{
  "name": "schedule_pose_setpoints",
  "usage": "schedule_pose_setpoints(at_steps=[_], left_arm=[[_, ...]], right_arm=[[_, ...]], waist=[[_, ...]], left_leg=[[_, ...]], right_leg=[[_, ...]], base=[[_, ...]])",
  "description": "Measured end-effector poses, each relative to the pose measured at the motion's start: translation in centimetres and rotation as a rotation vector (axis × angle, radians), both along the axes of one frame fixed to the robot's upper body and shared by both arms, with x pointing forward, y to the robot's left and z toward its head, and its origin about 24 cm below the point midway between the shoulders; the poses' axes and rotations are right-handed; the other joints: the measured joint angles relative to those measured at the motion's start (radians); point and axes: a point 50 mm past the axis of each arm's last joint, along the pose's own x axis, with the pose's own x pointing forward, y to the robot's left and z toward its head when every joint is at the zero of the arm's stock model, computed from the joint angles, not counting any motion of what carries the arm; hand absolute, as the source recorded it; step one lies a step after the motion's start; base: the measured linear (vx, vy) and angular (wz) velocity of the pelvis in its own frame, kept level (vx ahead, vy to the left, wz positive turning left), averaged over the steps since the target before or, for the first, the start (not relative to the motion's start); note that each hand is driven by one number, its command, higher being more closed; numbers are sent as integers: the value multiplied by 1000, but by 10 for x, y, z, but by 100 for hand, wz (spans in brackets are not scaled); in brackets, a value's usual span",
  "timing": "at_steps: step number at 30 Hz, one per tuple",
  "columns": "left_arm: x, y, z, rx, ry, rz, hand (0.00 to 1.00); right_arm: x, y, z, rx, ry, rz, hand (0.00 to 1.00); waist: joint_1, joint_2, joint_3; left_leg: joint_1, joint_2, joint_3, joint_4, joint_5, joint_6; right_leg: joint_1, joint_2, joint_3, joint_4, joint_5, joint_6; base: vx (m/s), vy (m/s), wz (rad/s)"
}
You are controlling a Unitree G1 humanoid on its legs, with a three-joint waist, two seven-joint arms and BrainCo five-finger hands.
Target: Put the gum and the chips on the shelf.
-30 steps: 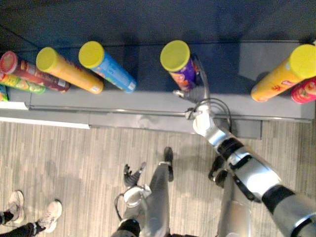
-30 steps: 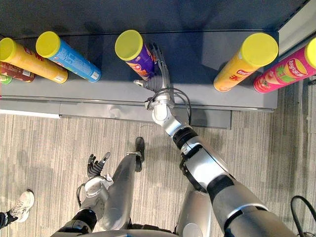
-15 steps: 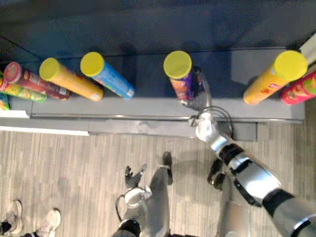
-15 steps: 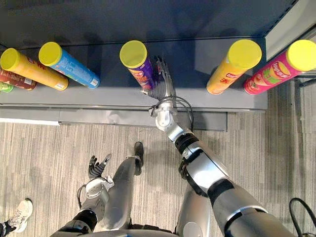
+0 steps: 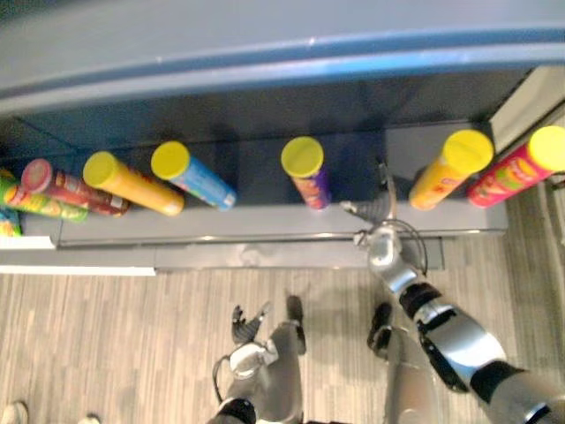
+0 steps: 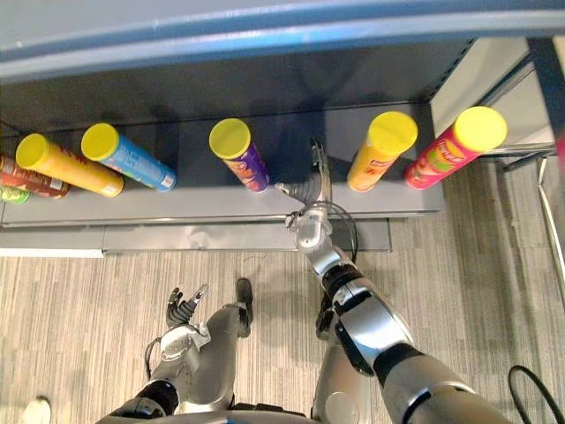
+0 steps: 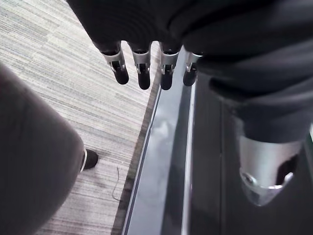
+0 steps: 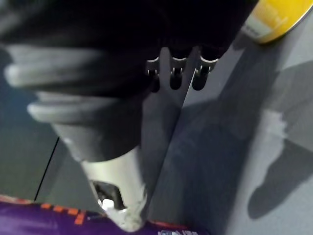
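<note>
- Right hand (image 6: 311, 185) lies on the shelf (image 6: 177, 210) with its fingers straight and fully open, holding nothing.
- Five chip cans with yellow lids stand in a row on that shelf: a left orange can (image 6: 69, 165), a blue can (image 6: 131, 157), the purple can (image 6: 240, 157), a right orange can (image 6: 381, 150) and a pink can (image 6: 452, 148).
- Two more cans show at the row's left end: a dark red can (image 5: 75, 190) with a pinkish lid and a green can (image 5: 35, 205) cut by the picture's edge.
- Two robot hands are in sight.
- Purple can stands upright near the middle of the row, just beside the right hand on the robot's left, with the thumb (image 8: 117, 196) pointing toward its base; whether they touch cannot be told.
- Right orange can stands on the hand's other side, a little apart from the fingers, so the hand sits between these two cans.
- Right arm reaches forward from the lower right, wrist over the shelf's front lip, fingers (image 8: 175, 73) pointing toward the back of the shelf.
- Left hand (image 5: 247, 322) hangs low over the grey striped carpet (image 6: 88, 300), well apart from the shelf, fingers (image 7: 142, 68) loosely extended and empty.
- An upper shelf board (image 5: 265, 53) crosses above the row.
</note>
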Motion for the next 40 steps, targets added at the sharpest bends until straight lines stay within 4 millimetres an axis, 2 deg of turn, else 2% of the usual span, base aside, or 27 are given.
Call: schedule_pose_setpoints(at_steps=[3,6,8,10,12,17,21,24,27,34,40], left_arm=[[-7,-2,-6,-12,34,-19,0],[-22,0,-15,-37,86,-32,0],[-41,3,-25,-52,146,-26,0],[-49,5,-28,-54,167,-29,0],[-56,10,-31,-55,191,-46,0],[-68,20,-35,-59,206,-103,0],[-79,28,-38,-73,228,-110,0],[-97,34,-44,-89,288,-103,0],[-115,39,-50,-146,332,-20,0],[-132,42,-55,-217,363,123,0],[-144,39,-60,-309,376,257,0]], right_arm=[[-14,-5,-21,81,44,-8,0],[-38,-15,-46,168,100,-34,0],[-68,-26,-82,192,209,-60,0],[-86,-30,-100,193,276,-62,0],[-112,-36,-123,190,369,-52,0],[-151,-41,-141,181,460,26,0],[-180,-42,-160,186,582,81,0],[-205,-45,-176,189,692,113,0],[-231,-59,-193,170,819,90,0],[-254,-87,-212,191,941,-83,0],[-265,-96,-224,427,1016,-252,0]], waist=[[-13,-11,-16],[-30,-24,-63],[-33,-38,-135],[-47,-41,-155],[-63,-50,-176],[-86,-70,-202],[-86,-82,-235],[-92,-87,-262],[-107,-87,-291],[-115,-88,-320],[-117,-84,-321]], left_leg=[[88,-1,19,-83,25,-6],[169,0,35,-170,53,-21],[233,1,59,-262,85,-29],[269,1,63,-301,95,-30],[297,-4,73,-323,97,-30],[329,-22,88,-338,97,-30],[343,-28,96,-349,96,-27],[369,-32,119,-363,93,-18],[383,-39,138,-381,89,-18],[422,-52,142,-405,88,-16],[474,-63,141,-423,90,-11]], right_leg=[[69,11,-1,-53,10,7],[135,28,-4,-114,22,13],[187,53,1,-199,48,17],[229,66,2,-250,69,21],[275,76,8,-324,105,29],[335,75,24,-424,161,41],[363,80,30,-471,179,45],[381,84,49,-496,191,49],[383,81,64,-510,198,55],[418,77,72,-535,206,60],[470,69,60,-545,208,55]], base=[[157,-6,-9],[121,-2,-5],[154,8,-16],[124,42,-10],[75,75,-11],[14,62,-8],[-8,10,-3],[-14,3,-20],[3,11,-14],[32,9,-4],[47,11,3]])
